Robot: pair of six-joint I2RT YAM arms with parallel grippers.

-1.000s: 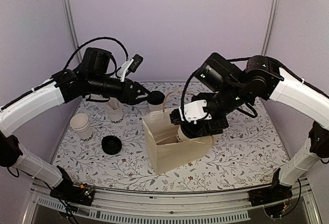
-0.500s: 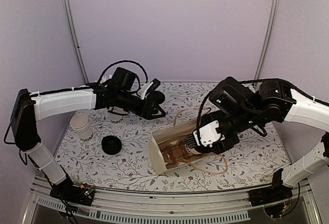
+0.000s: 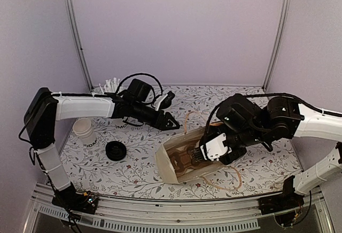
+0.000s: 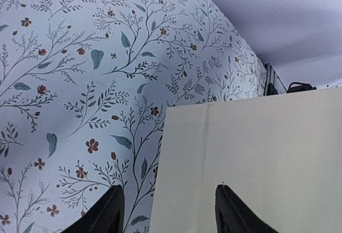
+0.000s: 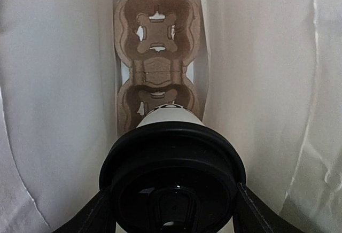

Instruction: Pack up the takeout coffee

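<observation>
The takeout coffee (image 5: 172, 177), a white cup under a round black lid, is held in my right gripper (image 5: 172, 211), whose fingers press on the lid's two sides. It sits inside the white paper bag (image 3: 170, 164), which stands tilted toward the front with its mouth facing up and to the front. A brown cardboard cup carrier (image 5: 156, 56) lies at the bag's bottom, just beyond the cup. In the top view my right gripper (image 3: 203, 155) reaches into the bag's mouth. My left gripper (image 3: 170, 123) is open and empty at the bag's far left edge (image 4: 256, 153).
Stacked lidless white cups (image 3: 85, 132) and a loose black lid (image 3: 116, 150) stand at the left. A white cup of white sticks (image 3: 109, 86) is at the back left. The bag's cord handles (image 3: 227, 178) trail on the floral table (image 3: 267, 163) to the right.
The bag went from upright to tilted toward the front. My right gripper came down with the coffee into its mouth. My left arm dropped and reached right to the bag's edge.
</observation>
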